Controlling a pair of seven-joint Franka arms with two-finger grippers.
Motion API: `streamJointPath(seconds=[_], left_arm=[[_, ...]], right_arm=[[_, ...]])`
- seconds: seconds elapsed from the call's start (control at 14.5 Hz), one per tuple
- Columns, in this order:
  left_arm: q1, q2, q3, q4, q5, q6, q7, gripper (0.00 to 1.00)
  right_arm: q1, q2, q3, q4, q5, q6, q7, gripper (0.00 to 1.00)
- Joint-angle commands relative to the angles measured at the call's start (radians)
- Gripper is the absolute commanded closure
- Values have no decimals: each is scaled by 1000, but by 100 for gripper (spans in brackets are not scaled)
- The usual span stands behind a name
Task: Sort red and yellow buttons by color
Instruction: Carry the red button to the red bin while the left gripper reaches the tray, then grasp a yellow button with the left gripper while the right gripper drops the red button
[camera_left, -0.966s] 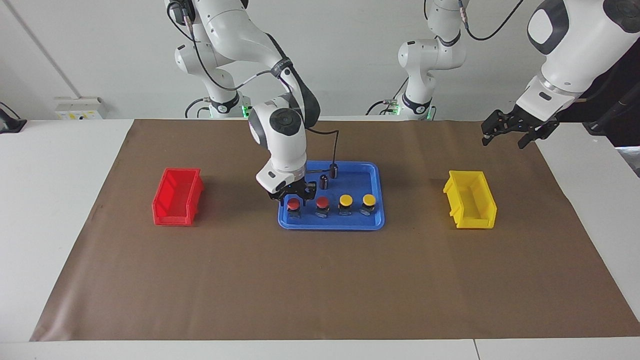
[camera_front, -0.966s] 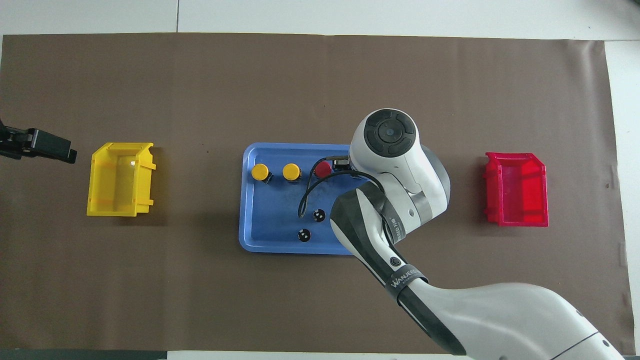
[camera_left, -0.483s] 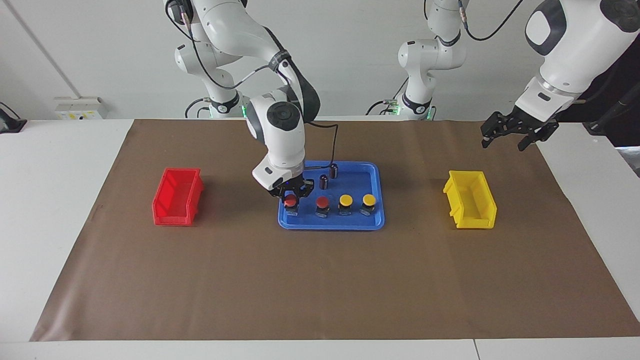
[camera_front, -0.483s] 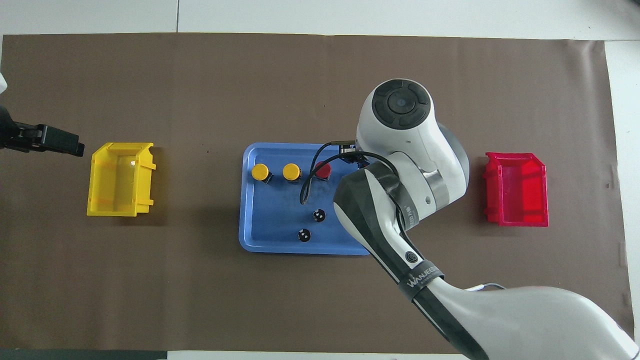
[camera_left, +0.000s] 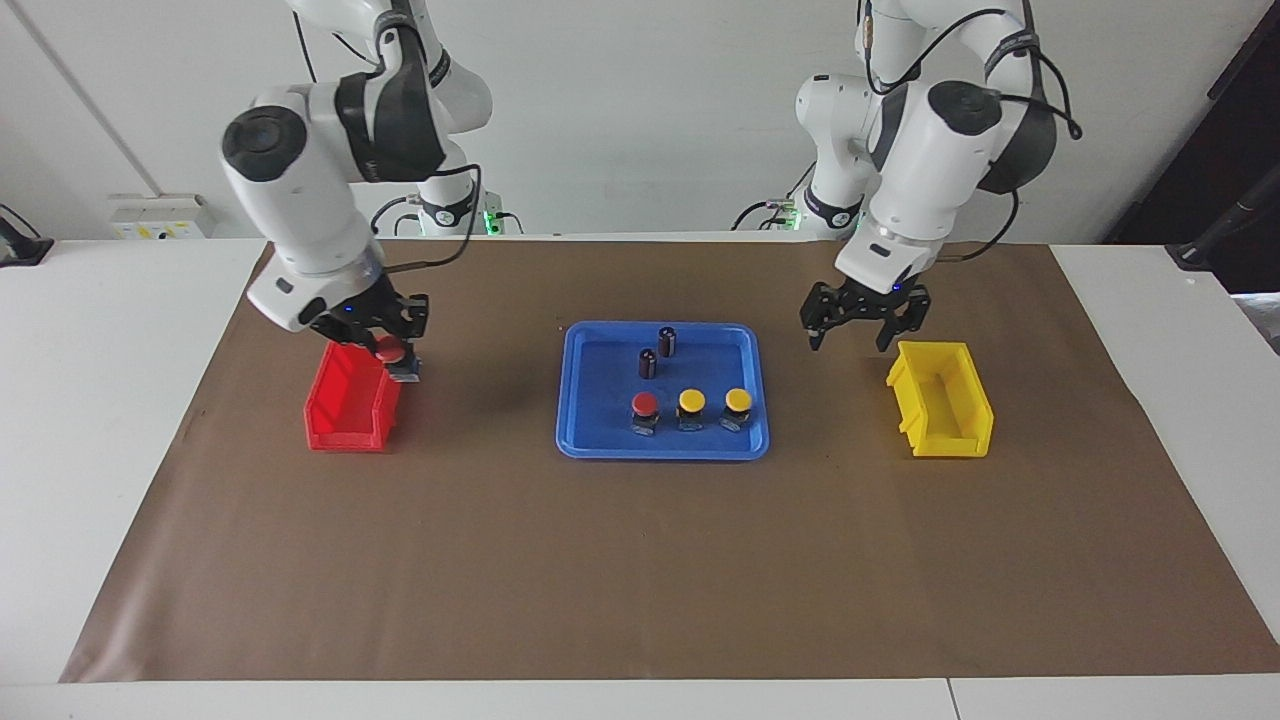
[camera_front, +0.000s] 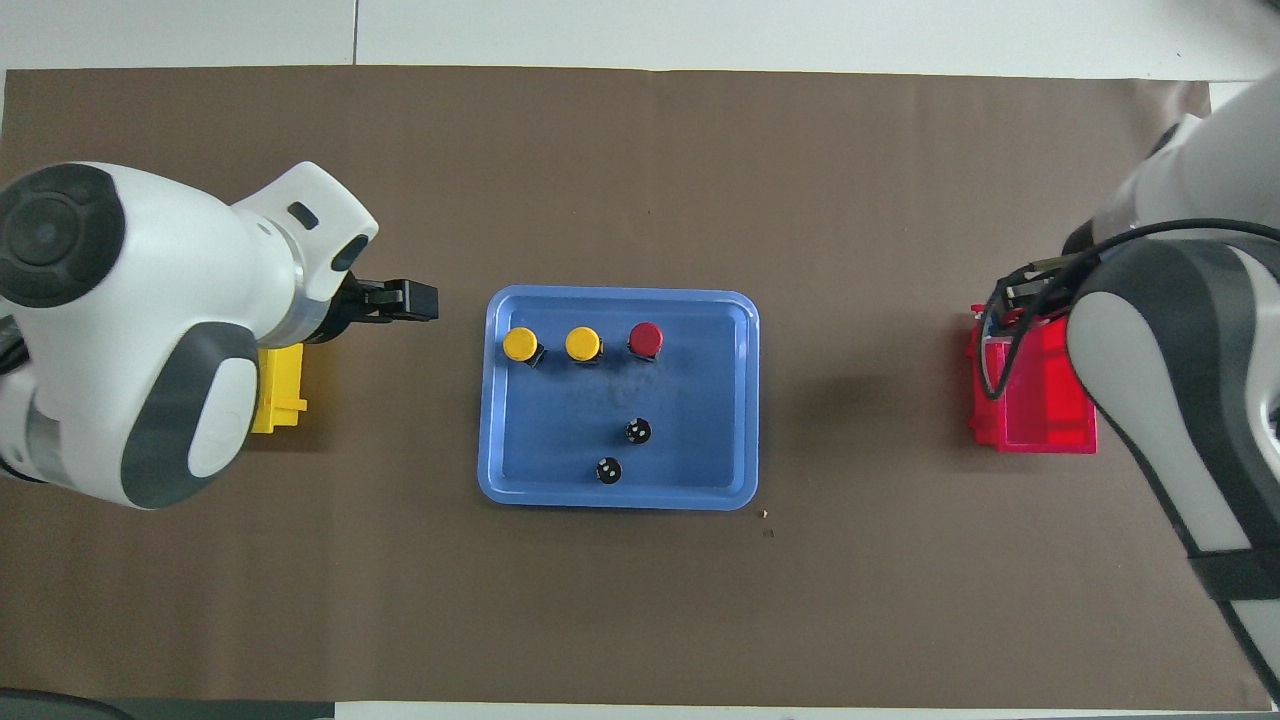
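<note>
A: What is the setting?

B: A white table (camera_left: 100, 420) under a brown mat (camera_left: 640, 560), with a white wall at the robots' end. The mat has wide bare stretches all round a blue tray (camera_left: 590, 440) at its middle.

A: Take the tray as the landmark. What is around it?

B: A red bin (camera_left: 345, 420) sits well apart from it toward the right arm's end, and a yellow bin (camera_left: 940, 425) well apart toward the left arm's end, with open mat between each bin and the tray's rim.

A: The grippers?

B: The right gripper (camera_left: 385, 340) hangs over the red bin's edge on the tray's side, clamped on a red button (camera_left: 393, 352). The left gripper (camera_left: 865, 322) hovers over the bare mat between the tray and the yellow bin, fingers spread wide and holding nothing.

A: What is in the tray?

B: Along the rim farther from the robots stands a row: a second red button (camera_left: 645, 409), then two yellow buttons (camera_left: 691, 407) (camera_left: 737, 406) toward the left arm's end. Two dark cylinders (camera_left: 657, 353) stand nearer the robots.
</note>
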Motion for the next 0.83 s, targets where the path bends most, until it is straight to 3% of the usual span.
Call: streamJointPath(seconds=[0.0,0.21,0.76], left_arm=[[-45,101,17,-5,-8,98,-56,6],[-45,159,19,-5,-6,154,-59,11],[-117,205,17,-7,43,194,-175,12]], right_arm=[[-115,-100,18,-228,16,154,-150,93],[-118,-128,18,-318,16,262,-141,93],[-117,-148,18,-492,16,406,-133,93]])
